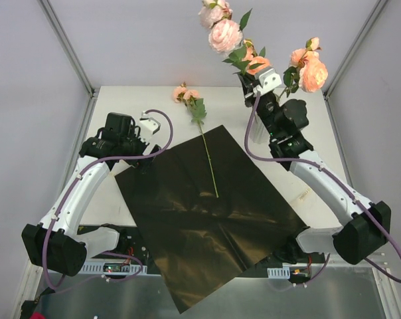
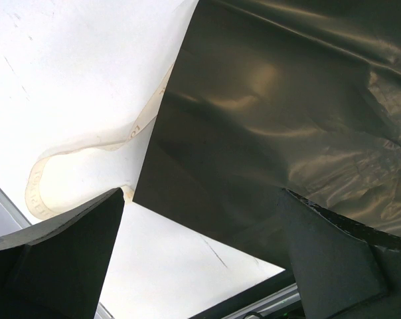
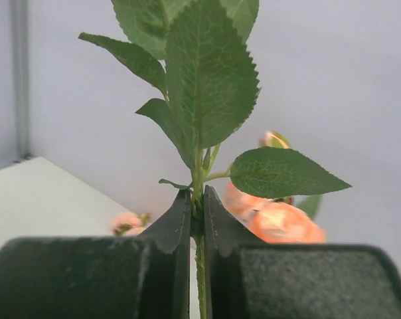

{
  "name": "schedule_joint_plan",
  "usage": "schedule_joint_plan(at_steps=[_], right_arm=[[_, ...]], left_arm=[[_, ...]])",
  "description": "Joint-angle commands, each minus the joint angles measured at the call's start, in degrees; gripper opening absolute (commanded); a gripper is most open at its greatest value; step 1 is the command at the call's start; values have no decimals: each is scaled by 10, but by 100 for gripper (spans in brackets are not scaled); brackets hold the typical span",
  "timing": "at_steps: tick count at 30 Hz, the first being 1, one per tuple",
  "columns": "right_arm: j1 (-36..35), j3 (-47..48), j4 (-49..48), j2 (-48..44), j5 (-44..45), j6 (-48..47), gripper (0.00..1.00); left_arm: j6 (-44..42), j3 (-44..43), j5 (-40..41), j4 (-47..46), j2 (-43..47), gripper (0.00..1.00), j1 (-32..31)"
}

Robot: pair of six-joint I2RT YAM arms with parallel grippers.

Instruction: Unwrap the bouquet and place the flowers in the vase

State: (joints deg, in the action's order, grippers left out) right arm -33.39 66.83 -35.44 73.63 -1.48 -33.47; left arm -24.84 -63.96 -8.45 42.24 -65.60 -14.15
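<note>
The bouquet is undone: its black wrapping sheet (image 1: 200,212) lies spread flat on the table. One of the flowers (image 1: 187,94), a peach-pink rose, lies at the back with its thin stem running onto the sheet. My right gripper (image 1: 248,85) is raised at the back right and shut on a leafy rose stem (image 3: 198,199), with its blooms (image 1: 224,34) above. Another rose (image 1: 311,70) stands to its right. The vase is hidden behind the right arm. My left gripper (image 2: 207,266) hangs open over the sheet's left corner (image 2: 137,193), holding nothing.
A cream ribbon (image 2: 51,169) curls on the white table beside the sheet's left edge. The sheet's near corner overhangs the front rail (image 1: 187,299). Metal frame posts (image 1: 68,46) stand at the table's back corners. A small paper tag (image 1: 303,194) lies right of the sheet.
</note>
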Motion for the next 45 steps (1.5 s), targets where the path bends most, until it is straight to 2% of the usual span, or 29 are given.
schedule_joint_plan(at_steps=[1, 9, 18, 30, 32, 33, 34, 36, 37, 39, 42, 45], right_arm=[[65, 25, -105, 20, -7, -16, 1], [157, 90, -126, 65, -45, 76, 1], [225, 151, -140, 114, -86, 177, 1], [231, 110, -124, 137, -90, 228, 1], [223, 114, -84, 135, -74, 229, 9], [217, 123, -11, 130, -44, 219, 16], [212, 150, 31, 129, -28, 215, 27], [201, 168, 108, 124, -2, 215, 33], [199, 174, 122, 121, 6, 225, 46], [193, 175, 152, 106, 30, 239, 63], [183, 169, 171, 85, 27, 249, 72], [152, 162, 175, 61, 36, 229, 75]], left_arm=[[-2, -9, -3, -4, 10, 99, 5], [-10, -12, 2, -5, 4, 99, 6], [-9, -19, -4, -4, -10, 99, 5], [-9, -25, -1, -4, -18, 99, 5], [-9, -24, -2, -4, -18, 99, 5], [-8, -25, -1, -4, -19, 99, 5], [-7, -25, -2, -4, -18, 99, 5], [-6, -25, -2, -4, -17, 99, 5], [-6, -25, -3, -4, -16, 99, 5], [-5, -26, -3, -4, -16, 99, 6], [-5, -26, -3, -4, -15, 99, 6], [-4, -26, -2, -4, -12, 99, 5]])
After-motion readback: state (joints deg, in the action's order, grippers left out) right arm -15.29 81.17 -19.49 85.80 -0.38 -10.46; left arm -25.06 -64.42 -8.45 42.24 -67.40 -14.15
